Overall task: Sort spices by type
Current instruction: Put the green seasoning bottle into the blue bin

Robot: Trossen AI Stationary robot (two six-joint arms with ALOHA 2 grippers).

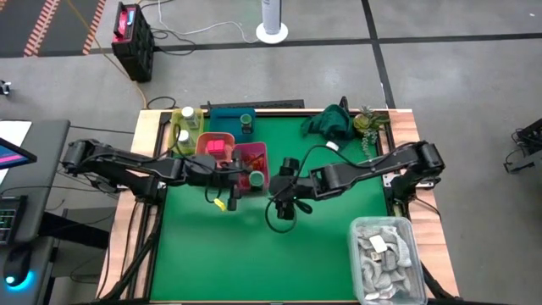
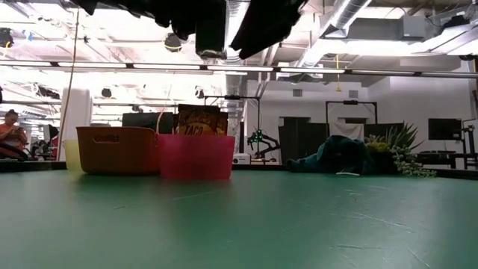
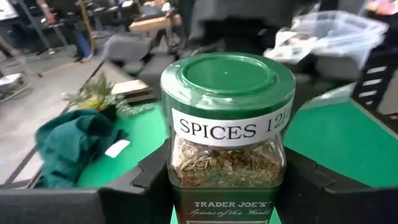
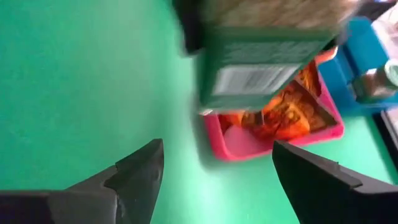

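My left gripper [image 1: 243, 180] [image 3: 227, 186] is shut on a green-topped spice jar [image 3: 227, 134] labelled "SPICES", held in the air beside the pink bin [image 1: 251, 161] of reddish-brown sachets [image 4: 283, 118]. My right gripper [image 1: 284, 206] [image 4: 217, 168] hangs open just to the jar's right, above the green mat, touching nothing. In its wrist view the jar's base [image 4: 261, 68] shows over the pink bin. Another green-topped jar [image 1: 246, 121] stands in the blue bin, white-topped jars [image 1: 186, 114] in the yellow bin, and a pink block [image 1: 218, 146] in the red bin. My left gripper pinches the jar's lower glass body [image 3: 227, 171] between its two fingers [image 3: 146, 180], one on each side, below the white label. The fingers reach in from the table's left. The jar sits upright with its green lid [image 3: 227, 78] on top, lifted clear of the table.
A clear tub of grey-white packets [image 1: 387, 258] sits at the near right corner. A dark green cloth [image 1: 330, 123] and a small plant [image 1: 368, 123] lie at the far right. The bins cluster at the far left [image 2: 196, 155]. Bare green mat lies in the near middle [image 1: 254, 254].
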